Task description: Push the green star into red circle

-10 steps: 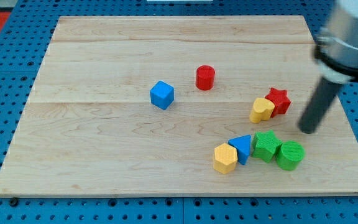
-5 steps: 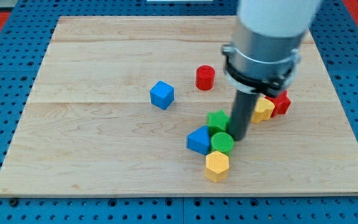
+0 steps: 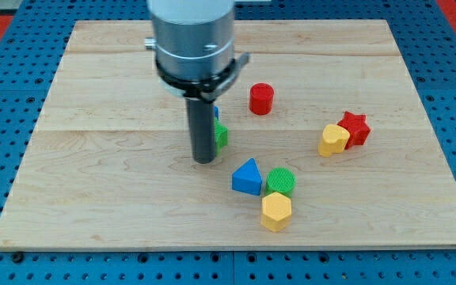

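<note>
The green star point(image 3: 222, 136) sits near the board's middle, mostly hidden behind my rod; only its right edge shows. The red circle point(image 3: 261, 99) stands above and to the right of it, a short gap away. My tip point(image 3: 203, 160) rests on the board just left of and below the green star, touching or almost touching it. A blue cube point(image 3: 215, 113) is almost fully hidden behind the rod, just above the star.
A blue triangle point(image 3: 248, 177), a green circle point(image 3: 281, 182) and a yellow hexagon point(image 3: 276, 211) cluster at lower middle. A yellow heart point(image 3: 333, 140) and red star point(image 3: 355, 128) touch at the right. The wooden board point(image 3: 93, 198) lies on a blue pegboard.
My rod swept from the right side leftward across the board. The green star was pushed up and left to the blue cube. The blue triangle, green circle and yellow hexagon shifted left.
</note>
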`<state>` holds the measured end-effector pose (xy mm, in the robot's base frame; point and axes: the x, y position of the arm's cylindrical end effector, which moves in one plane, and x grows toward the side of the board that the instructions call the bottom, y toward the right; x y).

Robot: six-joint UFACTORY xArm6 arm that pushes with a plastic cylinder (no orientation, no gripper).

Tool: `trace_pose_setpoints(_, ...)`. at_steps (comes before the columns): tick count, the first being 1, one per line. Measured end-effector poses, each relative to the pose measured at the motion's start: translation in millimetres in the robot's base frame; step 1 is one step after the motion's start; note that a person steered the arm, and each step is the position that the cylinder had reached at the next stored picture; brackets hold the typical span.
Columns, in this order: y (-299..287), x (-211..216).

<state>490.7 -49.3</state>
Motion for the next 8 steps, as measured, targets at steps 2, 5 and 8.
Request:
trace_pose_setpoints(2,0,-10)
trace_pose_setpoints(5,79,-9)
trace_pose_setpoints(8,111,-46)
